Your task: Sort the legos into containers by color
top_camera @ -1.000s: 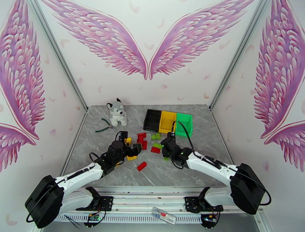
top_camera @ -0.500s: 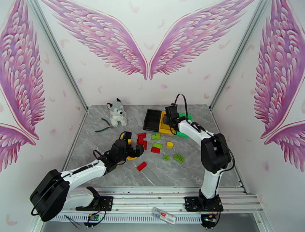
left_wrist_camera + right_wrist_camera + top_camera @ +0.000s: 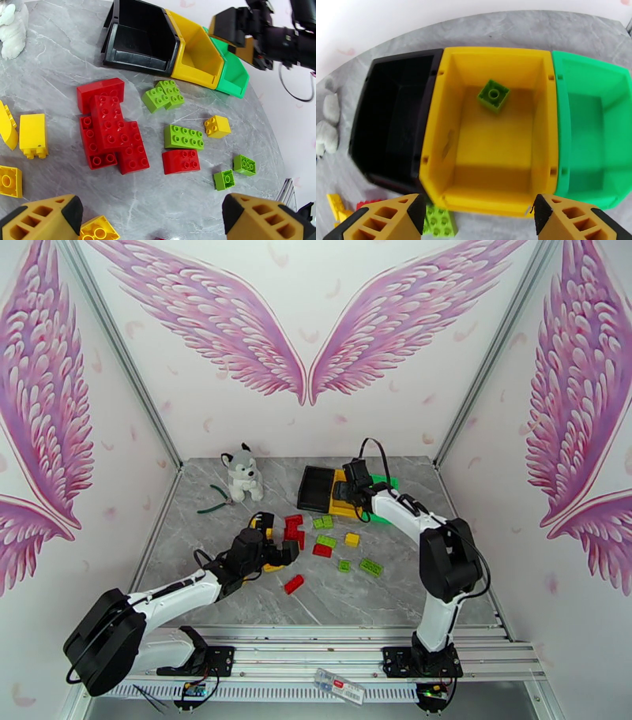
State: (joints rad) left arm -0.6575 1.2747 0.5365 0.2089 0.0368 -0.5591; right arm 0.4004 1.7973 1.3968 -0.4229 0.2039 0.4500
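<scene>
Our right gripper point(image 3: 476, 215) hangs open and empty over the yellow bin point(image 3: 434, 130) near the table's point(image 3: 355, 599) far edge, so we should pinch its stray green brick point(image 3: 493, 95) squarely and shift it to the green bin point(image 3: 592, 79).

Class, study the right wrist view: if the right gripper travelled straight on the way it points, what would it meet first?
Probably the bare floor of the yellow bin, which the right gripper points into; the green brick lies farther back, though depth is unclear.
</scene>
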